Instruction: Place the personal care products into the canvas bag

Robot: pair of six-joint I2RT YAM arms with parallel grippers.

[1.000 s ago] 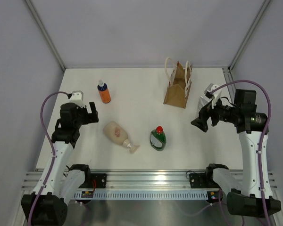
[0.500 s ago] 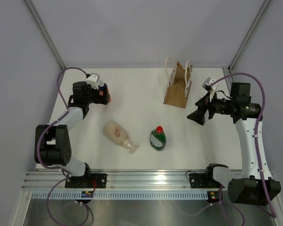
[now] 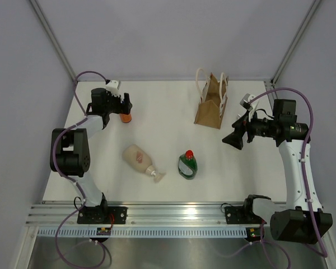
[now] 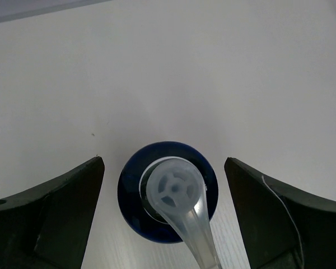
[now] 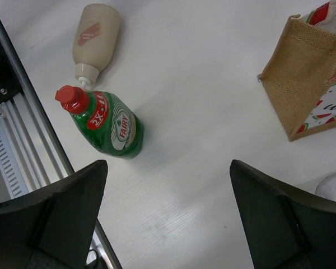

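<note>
Left gripper, since a second ago: moved toward the back of the table, jaws now wide either side of the upright orange bottle. Right gripper: wide open, empty, near the canvas bag. Hazard: an off-centre close could topple the bottle.

Three bottles, orange, beige, green; one canvas bag.

Bright, diffuse light leaves faint soft shadows on the white table; the near dark jaws look blurred.
</note>
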